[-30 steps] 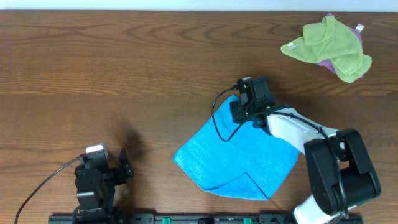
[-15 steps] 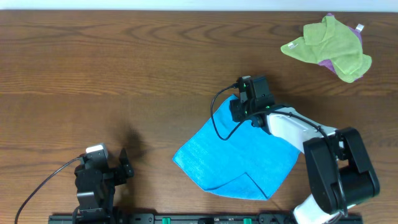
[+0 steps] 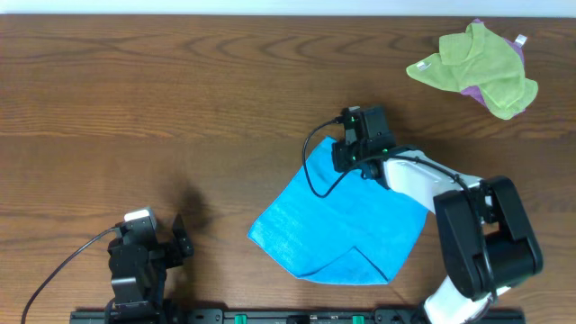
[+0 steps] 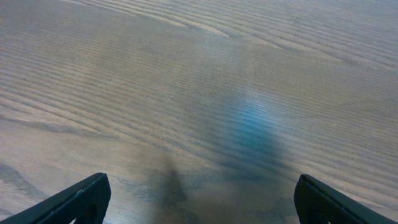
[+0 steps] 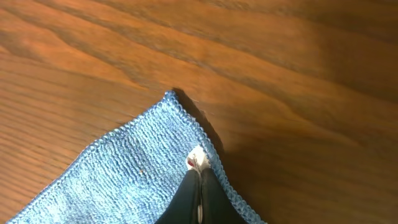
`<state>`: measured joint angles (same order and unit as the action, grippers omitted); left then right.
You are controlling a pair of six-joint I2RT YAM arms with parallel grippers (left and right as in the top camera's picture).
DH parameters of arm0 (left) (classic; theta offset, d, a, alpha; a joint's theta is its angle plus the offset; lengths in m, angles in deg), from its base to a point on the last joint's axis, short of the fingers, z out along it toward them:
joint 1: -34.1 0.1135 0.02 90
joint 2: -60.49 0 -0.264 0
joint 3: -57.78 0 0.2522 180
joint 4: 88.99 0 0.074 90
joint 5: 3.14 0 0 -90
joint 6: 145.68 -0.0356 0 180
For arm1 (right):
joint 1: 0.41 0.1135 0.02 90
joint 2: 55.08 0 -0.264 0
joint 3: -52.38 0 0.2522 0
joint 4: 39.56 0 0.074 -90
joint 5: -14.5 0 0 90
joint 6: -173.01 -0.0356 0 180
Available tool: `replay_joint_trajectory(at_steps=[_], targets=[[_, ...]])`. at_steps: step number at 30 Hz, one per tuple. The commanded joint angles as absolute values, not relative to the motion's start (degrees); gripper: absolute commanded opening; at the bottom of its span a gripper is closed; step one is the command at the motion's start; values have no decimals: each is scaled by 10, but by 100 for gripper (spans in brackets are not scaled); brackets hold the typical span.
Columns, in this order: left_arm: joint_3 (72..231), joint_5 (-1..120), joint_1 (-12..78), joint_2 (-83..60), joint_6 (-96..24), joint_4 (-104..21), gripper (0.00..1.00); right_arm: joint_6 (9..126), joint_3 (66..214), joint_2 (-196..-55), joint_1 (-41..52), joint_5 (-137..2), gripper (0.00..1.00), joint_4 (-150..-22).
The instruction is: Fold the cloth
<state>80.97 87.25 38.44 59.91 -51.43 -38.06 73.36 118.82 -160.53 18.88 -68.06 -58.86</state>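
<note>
The sky-blue cloth point(image 3: 333, 225) lies on the wooden table right of centre, with its near corner folded over. My right gripper point(image 3: 345, 153) stands at the cloth's far corner. In the right wrist view the gripper point(image 5: 199, 173) is shut on the cloth point(image 5: 124, 162) near that corner. A small white tag point(image 5: 198, 157) pokes out at its fingertips. My left gripper point(image 3: 171, 247) rests at the near left edge, far from the cloth. Its fingers point(image 4: 81, 198) stand wide open over bare wood.
A crumpled yellow-green cloth point(image 3: 472, 65) lies on a purple cloth point(image 3: 518, 40) at the far right corner. The right arm's white link point(image 3: 418, 184) stretches over the blue cloth's right side. The table's far edge point(image 3: 270, 15) runs along the top.
My right gripper's fingers have shut on the cloth's far corner. That corner and the gripper have shifted slightly up and to the left. The left arm has not moved.
</note>
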Motion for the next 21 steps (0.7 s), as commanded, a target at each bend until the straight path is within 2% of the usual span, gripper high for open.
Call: replay_joint_trajectory(at_steps=[1, 10, 21], targets=[[804, 870, 386, 603, -514, -378, 95, 732, 1221, -1616, 190, -649, 1, -585], [804, 870, 386, 603, -514, -378, 96, 732, 1334, -1642, 228, -646, 1, -568], [804, 870, 386, 603, -514, -378, 96, 732, 1560, -1821, 284, -632, 1, -582]])
